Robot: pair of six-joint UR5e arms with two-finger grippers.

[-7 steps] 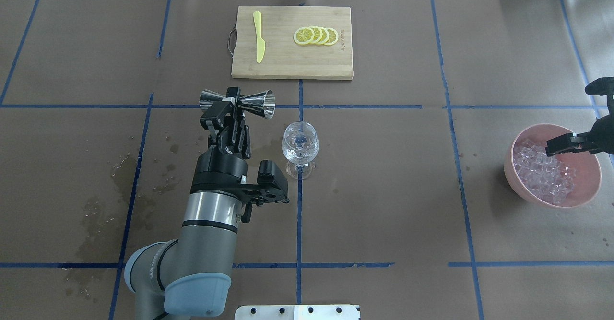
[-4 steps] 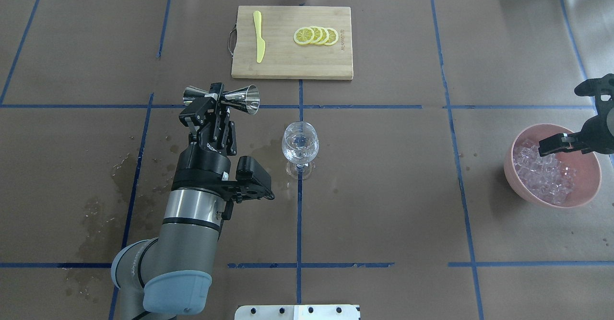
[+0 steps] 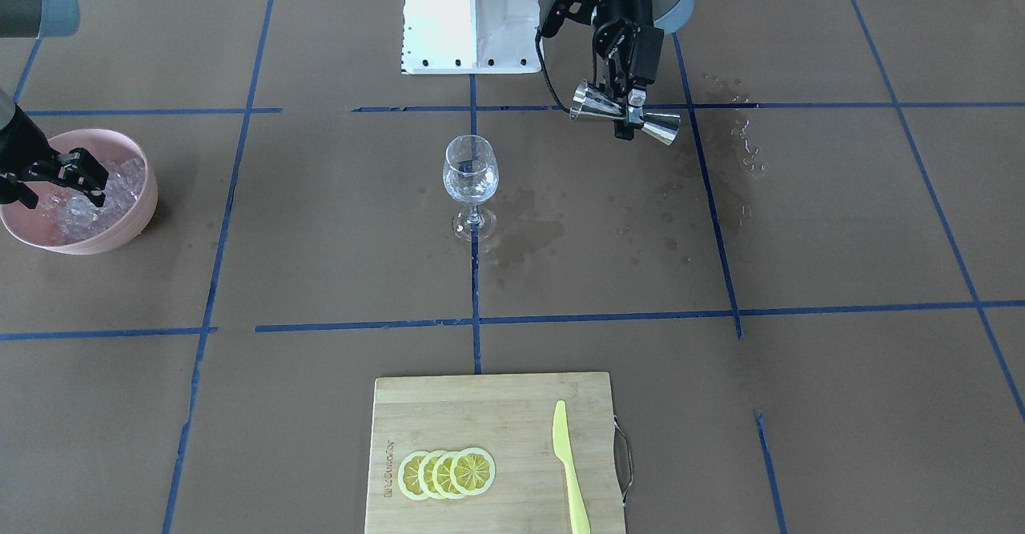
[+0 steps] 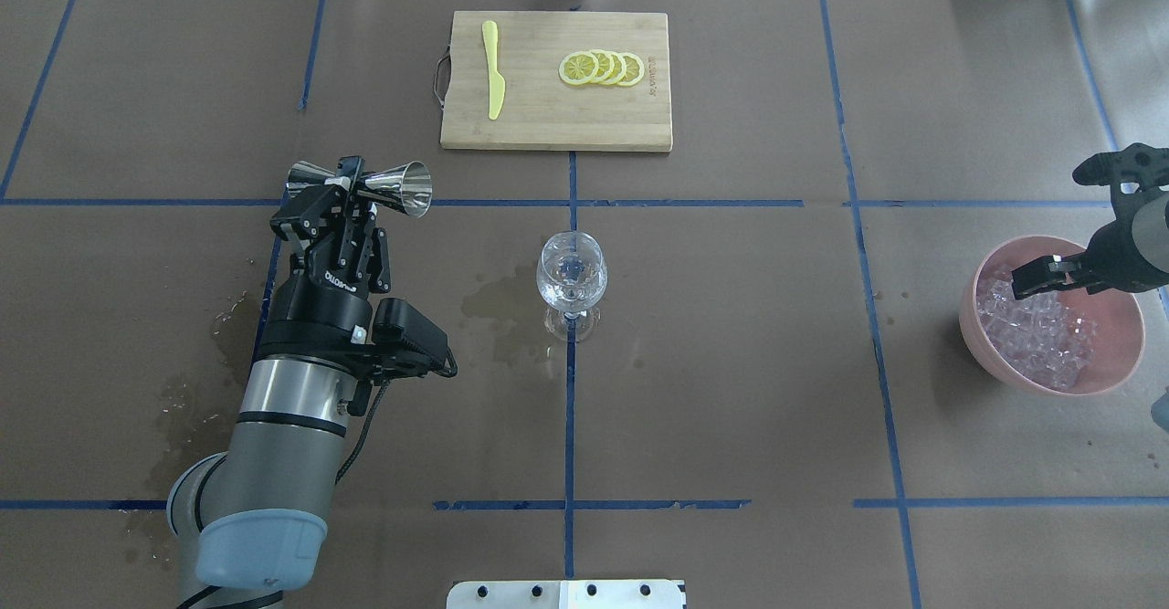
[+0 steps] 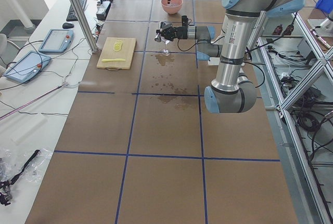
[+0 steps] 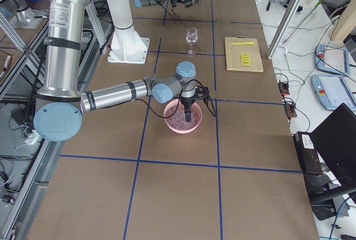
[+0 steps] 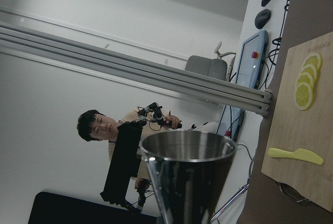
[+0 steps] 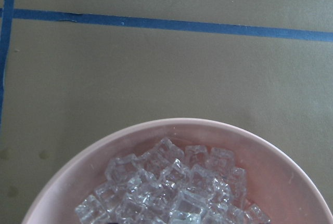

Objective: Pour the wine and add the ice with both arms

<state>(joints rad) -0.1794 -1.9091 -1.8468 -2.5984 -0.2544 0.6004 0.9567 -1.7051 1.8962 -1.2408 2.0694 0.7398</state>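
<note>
My left gripper [image 4: 352, 191] is shut on a steel double-cone jigger [image 4: 402, 187] and holds it sideways above the table, left of the clear stemmed glass [image 4: 572, 276]. The jigger's open cup shows in the lower middle of the left wrist view [image 7: 187, 177]. The glass stands upright at the table's middle [image 3: 471, 174]. A heap of ice [image 4: 1041, 340] lies in a pink bowl [image 4: 970, 317] at the right. My right gripper [image 4: 1027, 280] hangs over the bowl's middle with its fingers apart and empty, just above the ice [image 8: 171, 187].
A bamboo cutting board [image 4: 539, 125] at the far middle holds lemon slices [image 4: 603, 68] and a yellow knife [image 4: 494, 70]. Wet patches [image 4: 493, 303] darken the paper left of the glass and further left [image 4: 228, 335]. The white pedestal base [image 4: 566, 593] is at the near edge.
My left arm has swung left, away from the glass, with the jigger still held sideways. My right gripper has moved a little left over the bowl.
</note>
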